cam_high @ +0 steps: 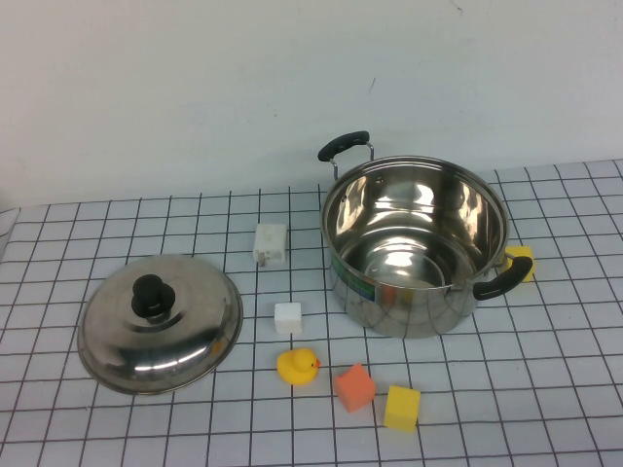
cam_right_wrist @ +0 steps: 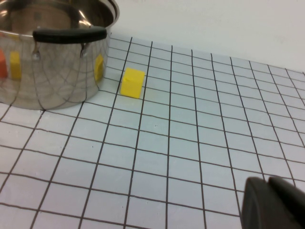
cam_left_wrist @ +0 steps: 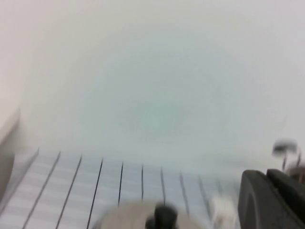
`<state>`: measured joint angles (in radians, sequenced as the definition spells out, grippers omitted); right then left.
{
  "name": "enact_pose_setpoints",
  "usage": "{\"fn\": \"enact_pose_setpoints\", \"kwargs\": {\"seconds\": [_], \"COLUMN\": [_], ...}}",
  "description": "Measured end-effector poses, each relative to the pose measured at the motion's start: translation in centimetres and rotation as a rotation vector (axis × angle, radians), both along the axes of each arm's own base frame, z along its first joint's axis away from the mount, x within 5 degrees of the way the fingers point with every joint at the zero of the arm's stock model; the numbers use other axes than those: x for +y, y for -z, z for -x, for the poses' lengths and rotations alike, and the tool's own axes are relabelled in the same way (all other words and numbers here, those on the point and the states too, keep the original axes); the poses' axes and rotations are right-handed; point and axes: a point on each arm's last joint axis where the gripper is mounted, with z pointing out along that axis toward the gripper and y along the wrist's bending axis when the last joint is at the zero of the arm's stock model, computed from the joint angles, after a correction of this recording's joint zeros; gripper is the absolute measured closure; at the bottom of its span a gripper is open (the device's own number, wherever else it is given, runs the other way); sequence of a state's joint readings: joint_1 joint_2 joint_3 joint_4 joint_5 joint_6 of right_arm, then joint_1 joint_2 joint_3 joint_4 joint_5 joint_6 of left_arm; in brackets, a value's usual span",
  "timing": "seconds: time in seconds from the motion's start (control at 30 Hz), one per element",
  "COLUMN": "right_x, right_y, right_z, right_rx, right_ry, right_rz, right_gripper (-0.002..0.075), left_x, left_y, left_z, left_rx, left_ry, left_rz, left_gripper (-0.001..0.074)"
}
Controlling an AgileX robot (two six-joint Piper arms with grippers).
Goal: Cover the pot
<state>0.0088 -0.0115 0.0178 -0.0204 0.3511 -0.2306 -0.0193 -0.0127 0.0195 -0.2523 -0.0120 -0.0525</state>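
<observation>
The pot [cam_high: 414,248] stands open and upright at the right of the table, shiny steel with two black handles and a green label band. The domed steel lid [cam_high: 161,326] with its black knob [cam_high: 152,296] lies on the table at the left, apart from the pot. Neither arm shows in the high view. In the left wrist view my left gripper [cam_left_wrist: 267,180] is shut and empty, with the lid knob [cam_left_wrist: 164,218] beyond it. In the right wrist view my right gripper [cam_right_wrist: 268,185] is shut and empty over the tiles, with the pot [cam_right_wrist: 52,62] farther off.
Small toys lie between lid and pot: two white blocks [cam_high: 270,243] [cam_high: 288,317], a yellow duck [cam_high: 297,366], an orange block [cam_high: 354,386], a yellow block [cam_high: 402,407]. Another yellow block [cam_high: 521,261] [cam_right_wrist: 132,82] sits by the pot's right handle. A white wall stands behind.
</observation>
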Motion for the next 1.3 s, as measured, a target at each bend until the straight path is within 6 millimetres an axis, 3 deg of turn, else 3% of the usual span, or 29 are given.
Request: {"fn": "enact_pose_setpoints", "kwargs": {"seconds": [0.37, 0.53, 0.73, 0.87, 1.1, 1.3], "right_x": [0.0, 0.0, 0.0, 0.0, 0.0, 0.0], "right_y": [0.0, 0.0, 0.0, 0.0, 0.0, 0.0], "right_z": [0.0, 0.0, 0.0, 0.0, 0.0, 0.0], "right_rx": [0.000, 0.000, 0.000, 0.000, 0.000, 0.000], "right_ry": [0.000, 0.000, 0.000, 0.000, 0.000, 0.000], "right_rz": [0.000, 0.000, 0.000, 0.000, 0.000, 0.000], "right_gripper": [0.0717, 0.0717, 0.0717, 0.0717, 0.0717, 0.0717], "left_x": [0.9, 1.0, 1.2, 0.8, 0.0, -0.3], "left_y": [-3.0, -3.2, -3.7, -3.9, -9.5, -12.6], "left_z": [0.7, 0.8, 1.1, 0.9, 2.1, 0.5], "left_rx": [-0.341, -0.365, -0.437, -0.355, -0.254, -0.105], "left_ry": [-0.087, -0.085, -0.041, -0.019, 0.014, 0.025], "left_rz": [0.072, 0.110, 0.326, 0.287, 0.082, -0.052], "left_gripper": [0.0736, 0.0737, 0.0737, 0.0737, 0.0737, 0.0737]}}
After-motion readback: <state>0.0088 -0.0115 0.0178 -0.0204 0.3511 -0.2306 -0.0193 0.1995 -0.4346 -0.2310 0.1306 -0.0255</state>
